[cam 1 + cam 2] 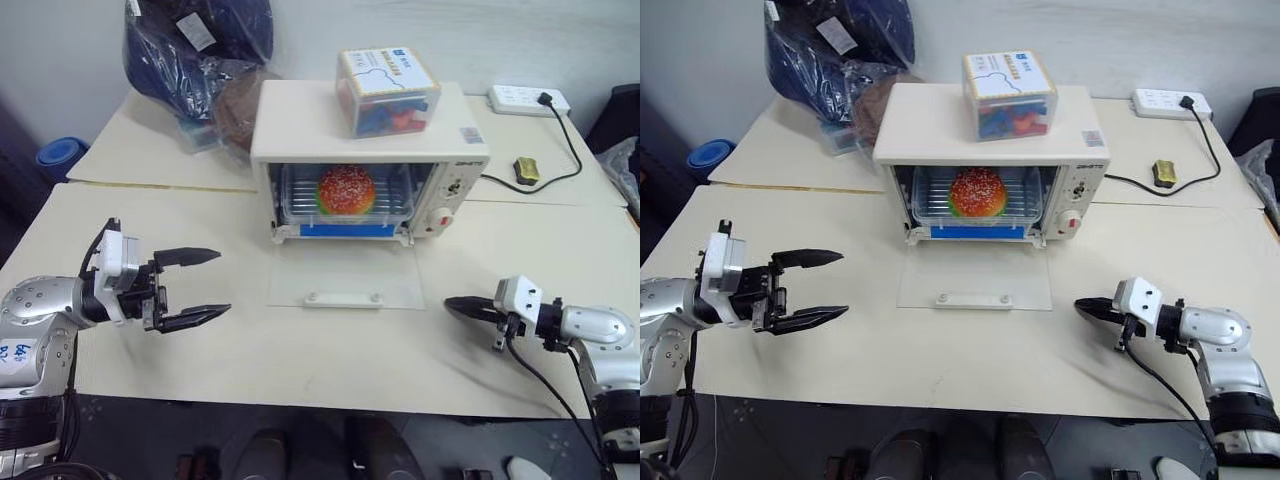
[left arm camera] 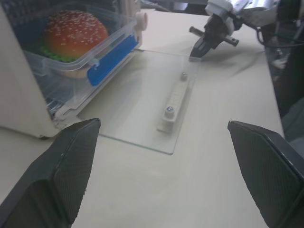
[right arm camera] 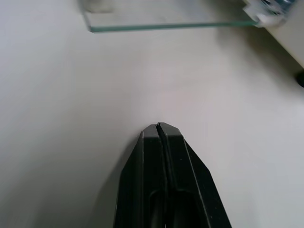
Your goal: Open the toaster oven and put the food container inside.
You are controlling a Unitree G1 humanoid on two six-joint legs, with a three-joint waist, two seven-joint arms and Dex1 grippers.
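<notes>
your food container [image 1: 345, 195] sits inside the toaster oven [image 1: 365, 165], door down; left claw [image 1: 190, 288] gapes empty lower left, right claw [image 1: 462, 307] pinched closed lower right, both clear.

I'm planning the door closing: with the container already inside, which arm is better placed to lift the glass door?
Probably the left: left gripper is open near the flat clear glass door; right gripper is shut.

**Both arms low and wide, one gripper spread, one pinched**

The left gripper [image 1: 200, 287] sits at about 8 o'clock in the head view, pointing toward 3 o'clock, its two black fingers [image 2: 71, 156] spread wide with nothing between them. The right gripper [image 1: 452, 305] sits at about 4 o'clock, pointing toward 9 o'clock, fingers pressed together to a point, empty.
</notes>
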